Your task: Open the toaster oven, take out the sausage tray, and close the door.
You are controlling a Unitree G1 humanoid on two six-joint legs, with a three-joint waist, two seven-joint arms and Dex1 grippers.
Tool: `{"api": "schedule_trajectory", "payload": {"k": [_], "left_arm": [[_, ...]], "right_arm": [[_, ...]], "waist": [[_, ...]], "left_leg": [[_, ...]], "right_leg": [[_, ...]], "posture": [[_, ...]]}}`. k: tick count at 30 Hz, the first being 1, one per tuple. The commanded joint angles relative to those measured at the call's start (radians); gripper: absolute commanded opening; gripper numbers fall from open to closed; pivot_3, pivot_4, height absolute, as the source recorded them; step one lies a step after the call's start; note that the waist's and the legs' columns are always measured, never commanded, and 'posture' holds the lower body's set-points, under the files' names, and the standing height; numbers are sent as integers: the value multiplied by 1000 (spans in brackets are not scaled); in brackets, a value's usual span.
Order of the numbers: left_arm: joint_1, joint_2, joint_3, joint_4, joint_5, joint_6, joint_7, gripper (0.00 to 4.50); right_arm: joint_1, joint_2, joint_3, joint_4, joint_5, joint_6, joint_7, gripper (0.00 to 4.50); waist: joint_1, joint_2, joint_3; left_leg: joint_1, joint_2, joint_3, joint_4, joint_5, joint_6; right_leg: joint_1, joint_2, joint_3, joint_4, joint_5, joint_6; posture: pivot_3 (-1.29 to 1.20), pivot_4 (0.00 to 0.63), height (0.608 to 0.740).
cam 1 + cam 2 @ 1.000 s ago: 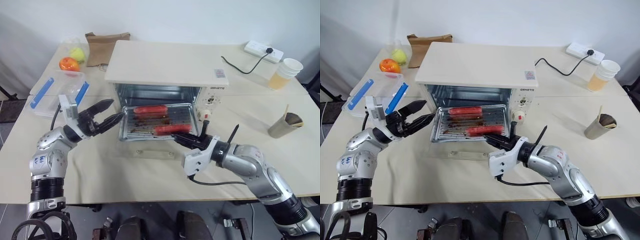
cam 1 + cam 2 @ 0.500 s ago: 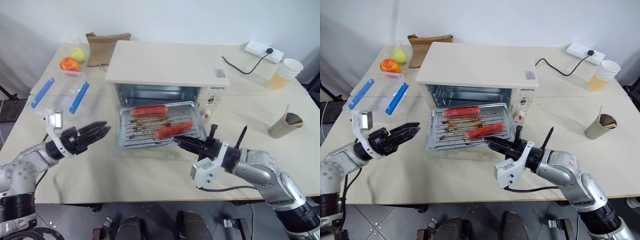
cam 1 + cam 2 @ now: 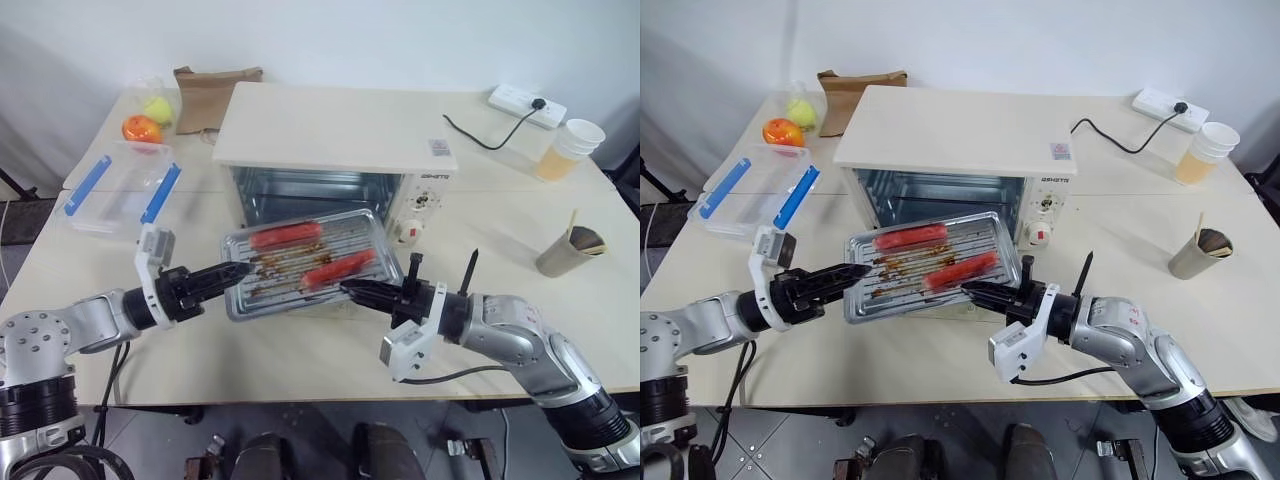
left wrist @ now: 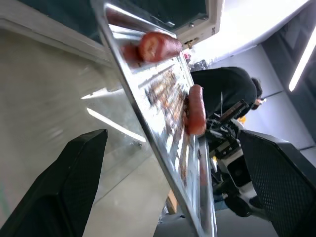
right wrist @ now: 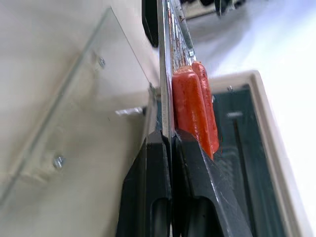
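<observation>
two red sausages [image 3: 930, 256] on sausage tray [image 3: 865, 297]; right claw [image 3: 967, 290] pinching its edge, left claw [image 3: 852, 271] spread.

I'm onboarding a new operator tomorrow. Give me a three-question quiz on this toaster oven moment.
1. True or false: the right gripper is shut on the sausage tray.
2. How many sausages lie on the tray?
3. The left gripper is: A) open at the tray's left edge, B) on the door, C) on the toaster oven.

Key: 1 true; 2 two; 3 A.
</observation>
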Motion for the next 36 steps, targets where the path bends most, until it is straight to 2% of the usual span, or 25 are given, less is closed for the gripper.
{"api": "schedule_trajectory", "payload": {"k": [1, 2, 9, 15, 16, 21, 26, 32, 36], "left_arm": [[-14, -2, -10, 12, -70, 0, 56, 4098], [-9, 4, -21, 13, -73, 10, 57, 3943], [21, 34, -45, 38, -147, 29, 88, 1896], [43, 79, -79, 82, -277, 30, 131, 167], [49, 86, -83, 84, -295, 23, 136, 43], [90, 138, -125, 91, -405, -7, 167, 43], [181, 175, -123, 106, -499, -64, 205, 0], [354, 178, 15, 46, -499, -79, 108, 0], [460, 136, 115, -16, -499, -102, 53, 0]], "right_arm": [[-21, -6, -10, -17, 46, -32, 4, 0], [-24, -5, -11, -15, 49, -32, 7, 0], [-34, -4, -10, -6, 67, -38, 20, 0], [-37, -2, -9, 4, 88, -45, 36, 0], [-37, -3, -8, 5, 95, -45, 41, 0], [-31, -11, -7, 1, 163, -17, 72, 0], [-13, -27, -34, -6, 263, 11, 106, 1427], [61, -106, -88, 23, 389, -14, 166, 3443], [100, -145, -131, 57, 461, -14, 196, 3559]], "waist": [[0, 0, 0], [-1, 0, 0], [-1, 0, 0], [-1, 0, 0], [-1, 0, 0], [-1, 0, 0], [-2, 0, 0], [-2, 0, 0], [-2, 0, 0]], "left_leg": [[0, 0, 0, 0, 0, 0], [0, 0, 0, 1, 0, 0], [1, 0, 0, 1, 0, 0], [2, 0, 0, 1, 0, 0], [2, 0, 0, 1, 0, 0], [3, 0, 0, 1, 0, 0], [3, 1, -1, 1, 0, 0], [3, 0, 0, 0, 0, 0], [3, 0, 0, 0, 0, 0]], "right_leg": [[1, 0, 0, 0, 0, 0], [1, 0, 0, 0, 0, 0], [2, 0, 1, 0, 0, 0], [2, 0, 2, 0, 0, 0], [2, 0, 2, 0, 0, 0], [3, 0, 4, 0, 0, 0], [4, 0, 9, 0, 0, 0], [4, 0, 10, -1, 0, -1], [4, 0, 10, -2, -1, -1]], "posture": [[0, 150, 740], [0, 150, 740], [0, 150, 740], [0, 150, 740], [0, 150, 740], [0, 150, 740], [0, 150, 740], [0, 150, 740], [0, 150, 740]]}}
